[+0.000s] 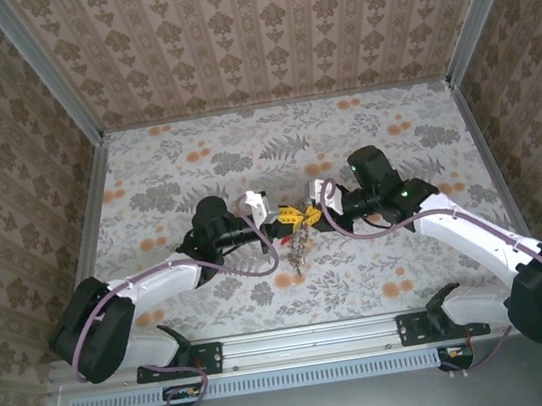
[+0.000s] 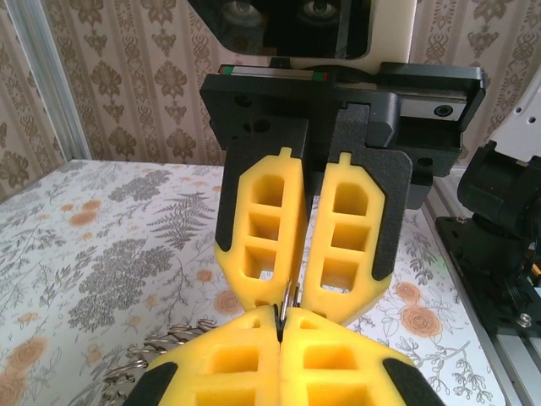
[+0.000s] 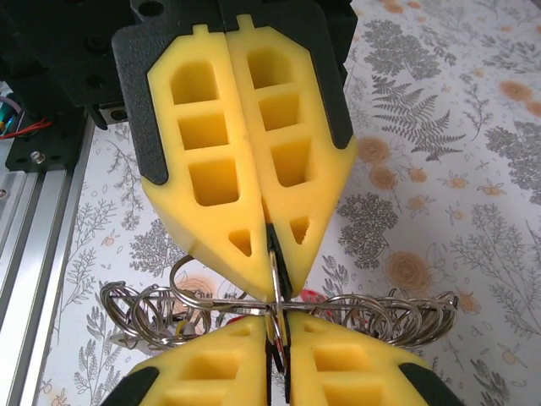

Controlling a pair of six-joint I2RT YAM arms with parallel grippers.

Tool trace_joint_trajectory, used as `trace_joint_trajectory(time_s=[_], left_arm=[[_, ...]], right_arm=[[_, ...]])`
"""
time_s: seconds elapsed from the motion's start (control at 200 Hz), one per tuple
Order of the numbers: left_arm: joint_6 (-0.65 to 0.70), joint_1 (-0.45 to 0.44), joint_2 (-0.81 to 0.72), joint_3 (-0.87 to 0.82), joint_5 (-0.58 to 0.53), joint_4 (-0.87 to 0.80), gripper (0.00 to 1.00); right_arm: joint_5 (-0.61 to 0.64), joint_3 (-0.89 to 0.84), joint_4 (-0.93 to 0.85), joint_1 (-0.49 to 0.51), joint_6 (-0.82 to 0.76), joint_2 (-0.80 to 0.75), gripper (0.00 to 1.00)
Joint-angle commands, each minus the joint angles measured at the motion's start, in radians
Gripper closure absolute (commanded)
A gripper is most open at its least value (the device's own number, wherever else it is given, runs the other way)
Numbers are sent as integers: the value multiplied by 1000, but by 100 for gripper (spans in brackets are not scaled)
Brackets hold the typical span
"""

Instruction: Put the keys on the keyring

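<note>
Both grippers meet tip to tip above the table's middle. A thin grey keyring (image 3: 275, 272) stands edge-on between them. My left gripper (image 2: 279, 318) is shut on its near edge (image 2: 291, 298), and my right gripper (image 3: 277, 328) is part open around its other side. From above, the left gripper (image 1: 283, 219) and right gripper (image 1: 309, 215) touch noses. A straight wire strung with several small rings (image 3: 390, 308) crosses the keyring. Bits of red keys (image 3: 314, 296) peek out behind it. The bunch of rings and keys (image 1: 301, 249) trails toward the near edge.
The floral tablecloth (image 1: 195, 163) is walled by patterned panels at the back and both sides. A metal rail (image 1: 300, 338) with the arm bases runs along the near edge. Purple cables (image 1: 262, 250) loop off each wrist.
</note>
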Motion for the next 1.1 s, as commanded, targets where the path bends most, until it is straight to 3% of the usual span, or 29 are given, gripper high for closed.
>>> trace_joint_trajectory(time_s=[0.0, 0.215, 0.36, 0.58, 0.725, 0.77, 0.84, 0.87, 0.955, 1.02, 1.095], left_arm=[[-23, -13, 3, -2, 28, 88, 100], [-1, -14, 2, -4, 48, 54, 100], [25, -15, -6, -2, 36, 19, 100], [22, -19, -5, -1, 33, 30, 100], [11, -19, -9, -4, 28, 54, 100], [10, -19, -11, -5, 29, 56, 100], [11, -19, -12, -5, 31, 53, 100], [12, -19, -15, -4, 32, 46, 100], [40, -17, -25, 10, 26, -47, 100], [95, -19, -42, 37, -1, -191, 91], [183, -19, -66, 78, -30, -384, 88]], right_arm=[[-38, -22, 53, 1, -7, -58, 86], [-34, -21, 6, -7, -29, -89, 87], [-38, -22, -3, -6, -35, -98, 80], [-57, -7, -20, -7, -32, -76, 87], [-33, -18, -15, -7, -33, -66, 81], [-26, -20, -12, -7, -30, -63, 85], [-13, -17, -24, -7, -35, -58, 100], [-6, -13, -32, -7, -41, -57, 100], [20, 0, -53, -6, -46, -57, 100], [38, 23, -87, -1, -55, -55, 100], [83, 62, -157, 13, -75, -41, 100]])
